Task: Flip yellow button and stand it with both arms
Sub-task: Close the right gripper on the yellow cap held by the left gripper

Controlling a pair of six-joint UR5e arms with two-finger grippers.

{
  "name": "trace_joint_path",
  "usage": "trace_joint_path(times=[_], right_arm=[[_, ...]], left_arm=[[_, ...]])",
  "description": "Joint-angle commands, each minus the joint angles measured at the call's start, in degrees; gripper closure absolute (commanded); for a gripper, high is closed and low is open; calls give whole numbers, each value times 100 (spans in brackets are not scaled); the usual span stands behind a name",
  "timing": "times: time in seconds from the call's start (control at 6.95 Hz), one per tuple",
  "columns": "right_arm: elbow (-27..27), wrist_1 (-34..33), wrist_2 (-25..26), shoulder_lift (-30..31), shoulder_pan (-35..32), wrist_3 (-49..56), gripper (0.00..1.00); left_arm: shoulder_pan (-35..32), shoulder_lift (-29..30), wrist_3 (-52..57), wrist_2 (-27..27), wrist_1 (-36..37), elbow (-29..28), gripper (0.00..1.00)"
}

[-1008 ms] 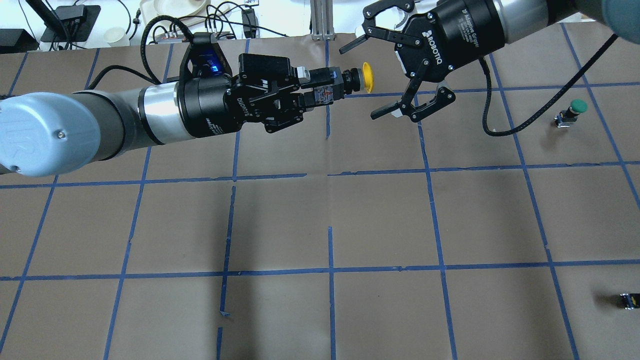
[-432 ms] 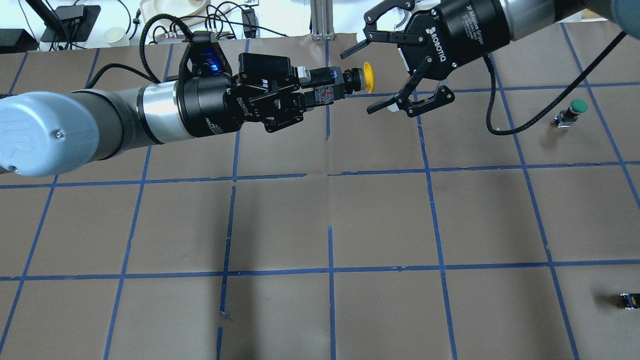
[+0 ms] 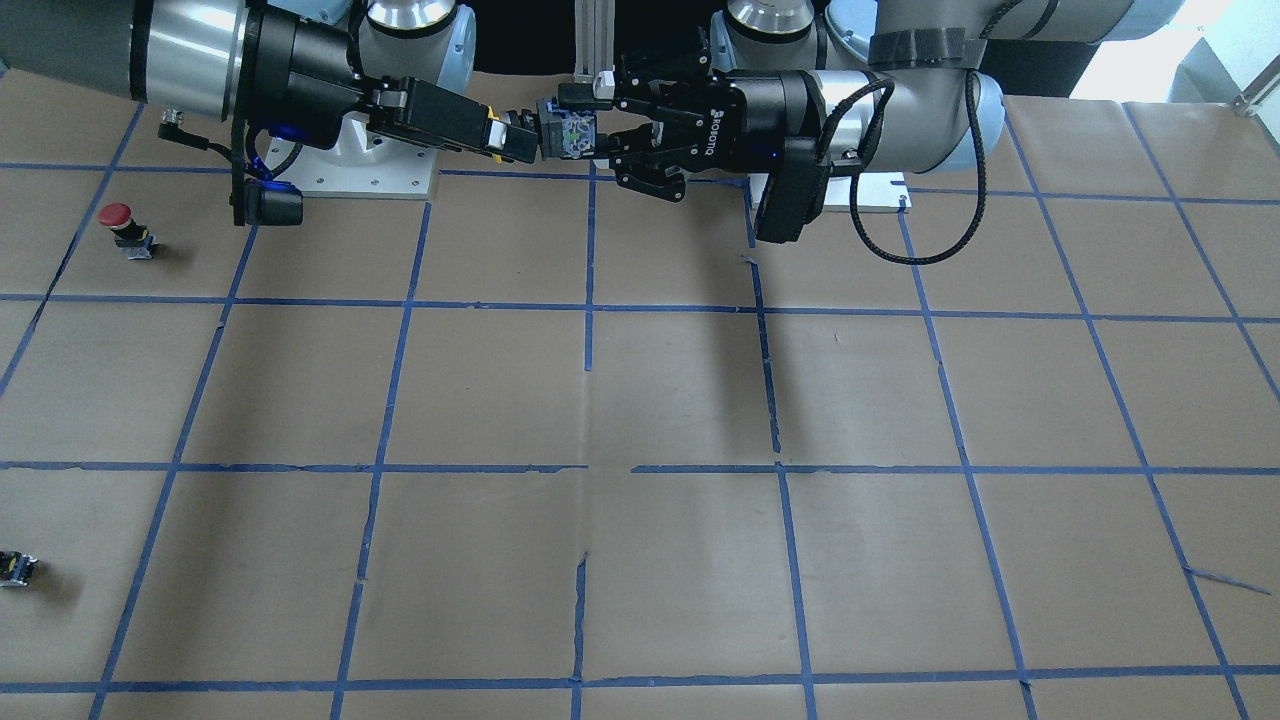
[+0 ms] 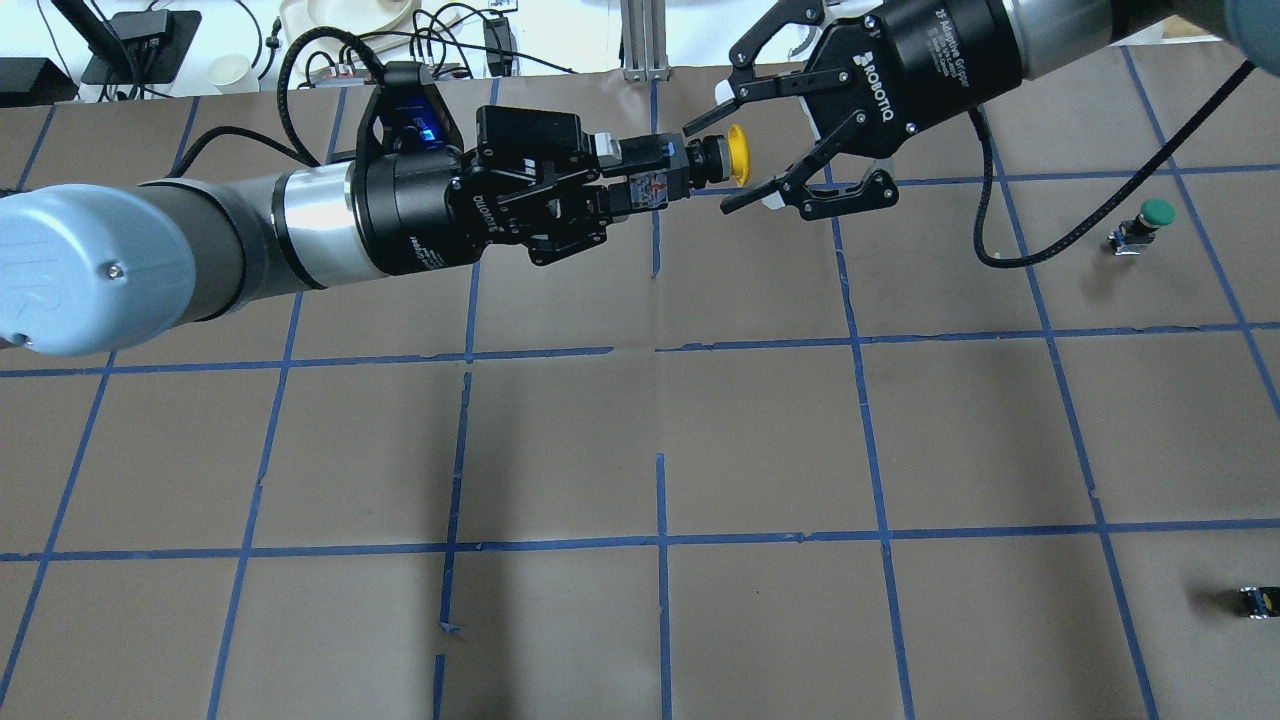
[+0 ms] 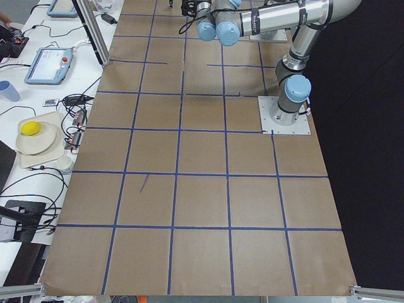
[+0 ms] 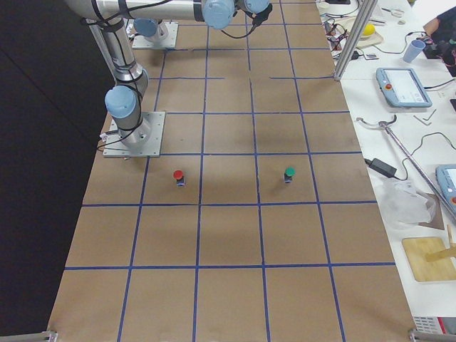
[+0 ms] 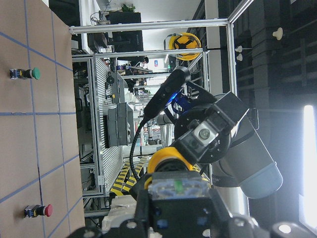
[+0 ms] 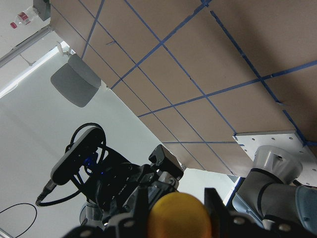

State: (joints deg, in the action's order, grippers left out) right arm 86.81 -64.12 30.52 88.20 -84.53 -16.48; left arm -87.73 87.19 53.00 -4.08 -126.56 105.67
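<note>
My left gripper (image 4: 648, 170) is shut on the grey-black body of the yellow button (image 4: 737, 155) and holds it level, high above the table, cap pointing to my right. My right gripper (image 4: 718, 166) is shut on the yellow cap. In the front-facing view the left gripper (image 3: 590, 135) meets the right gripper (image 3: 512, 140) and the cap is mostly hidden. The left wrist view shows the button (image 7: 166, 159) from behind. The right wrist view shows its cap (image 8: 178, 216) close between my fingers.
A green-capped button (image 4: 1152, 220) stands on the brown paper at the right. A small dark component (image 4: 1258, 600) lies at the near right. A red-capped button (image 3: 120, 226) stands near the right arm's base. Cables and dishes lie beyond the table's far edge.
My right gripper has moved left toward the held button and closed on the yellow cap. The left arm and button have stayed put.
</note>
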Motion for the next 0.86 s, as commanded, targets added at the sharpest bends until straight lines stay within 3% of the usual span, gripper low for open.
trace_joint_path(times=[0.0,0.14,0.43,0.58,0.72], right_arm=[[-24,-13,-46,5,16,14,70],[-33,-13,-46,5,16,5,70],[-41,-57,-3,83,33,22,70],[-85,-570,276,84,94,49,70],[-199,-932,1053,110,130,310,70]], left_arm=[[1,8,0,12,-9,7,31],[1,43,-52,21,-61,15,0],[10,26,-272,30,-62,-63,0],[97,17,-273,239,-70,-72,0],[316,17,-307,1163,-27,-90,0]])
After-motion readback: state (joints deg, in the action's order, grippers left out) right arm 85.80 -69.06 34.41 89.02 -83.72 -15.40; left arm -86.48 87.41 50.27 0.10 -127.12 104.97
